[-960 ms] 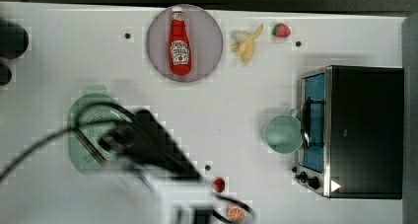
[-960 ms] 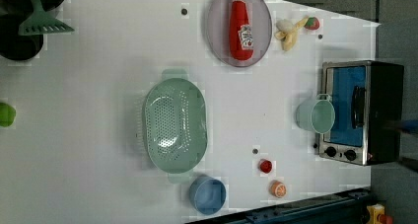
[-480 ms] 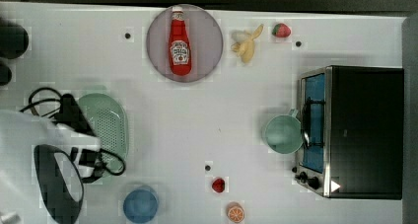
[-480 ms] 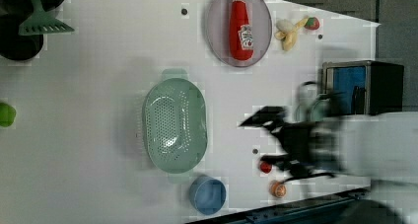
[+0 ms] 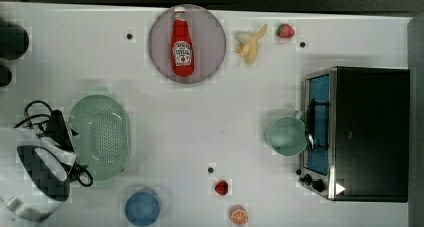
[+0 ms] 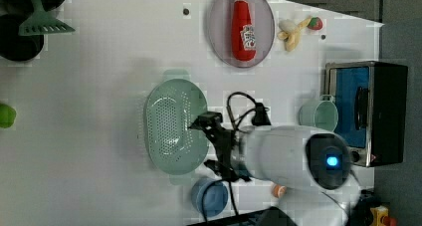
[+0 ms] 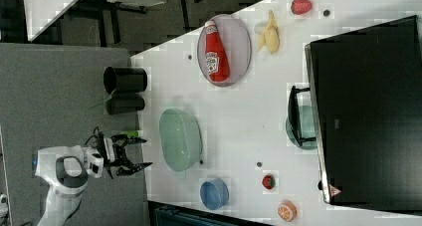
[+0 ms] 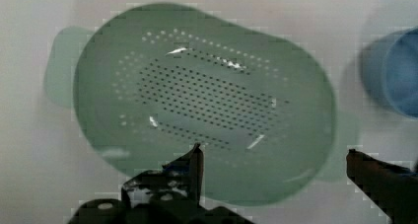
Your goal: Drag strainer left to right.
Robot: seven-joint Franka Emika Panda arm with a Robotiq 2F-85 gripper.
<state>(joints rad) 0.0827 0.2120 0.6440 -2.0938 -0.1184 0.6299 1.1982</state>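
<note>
On the white desk, towards the top view's left, sits the pale mint-green oval plastic strainer, a smooth wide rim around a centre pricked with a grid of small holes. The black gripper on the white arm hangs over the strainer's rim; its jaws stand spread wide apart, holding nothing, as the wrist view shows with one dark finger over the rim and the other beyond a small tab handle. A small round blue bowl lies just beside the strainer, apart from it.

Farther off, a glossy red ketchup bottle lies flat on a round grey plate, with a peeled banana and a strawberry near it. A round mint-green cup stands against the boxy black toaster oven, touching its blue glass door.

From the left view a green slotted spatula stands in a black pot, unseen from the top. From the right view the strainer's depth shows, its wall curving up like a shallow tub, and two black cylinders stand by the desk's edge.
</note>
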